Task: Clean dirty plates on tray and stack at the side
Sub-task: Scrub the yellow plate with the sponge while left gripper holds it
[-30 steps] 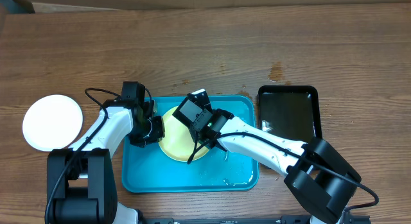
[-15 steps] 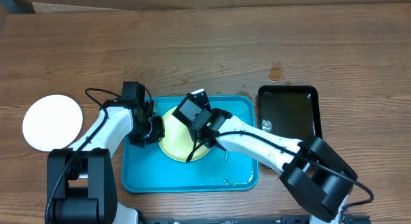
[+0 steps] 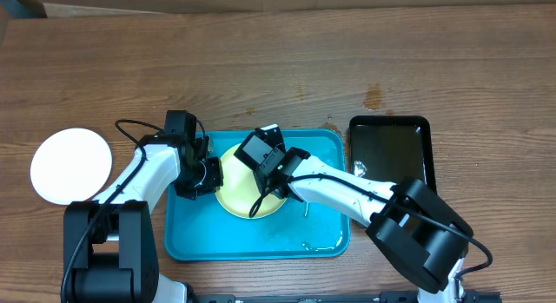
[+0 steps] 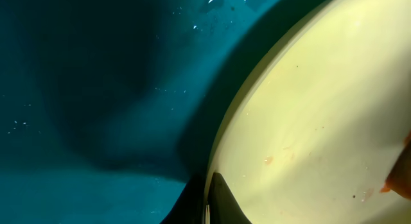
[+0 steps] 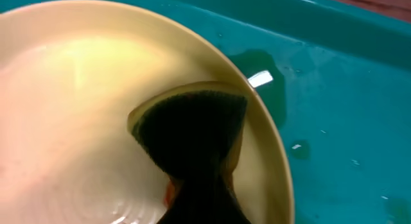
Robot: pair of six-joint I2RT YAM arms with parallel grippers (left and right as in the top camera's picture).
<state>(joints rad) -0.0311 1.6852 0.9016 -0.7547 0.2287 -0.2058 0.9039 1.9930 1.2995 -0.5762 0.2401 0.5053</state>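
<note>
Your right elbow has swung in toward the tray (image 3: pixel 200 238), and the right end effector (image 3: pixel 271 180) has clamped narrow on the sponge (image 5: pixel 192 128). The yellow plate (image 3: pixel 234 197) lies directly beneath it, inside the tray. The left end effector (image 4: pixel 209 201) pinches its left rim, and orange specks remain there. Room between the arms is tight. A white plate (image 3: pixel 71 166) sits left on the table (image 3: pixel 347 69).

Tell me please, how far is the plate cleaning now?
Done: a white plate lies off the tray, on the table at the left. In hand: the left hand grips the yellow plate by its rim while the right hand presses a sponge on it; small orange spots show. Left: finish wiping, then stack it on the white one.
</note>
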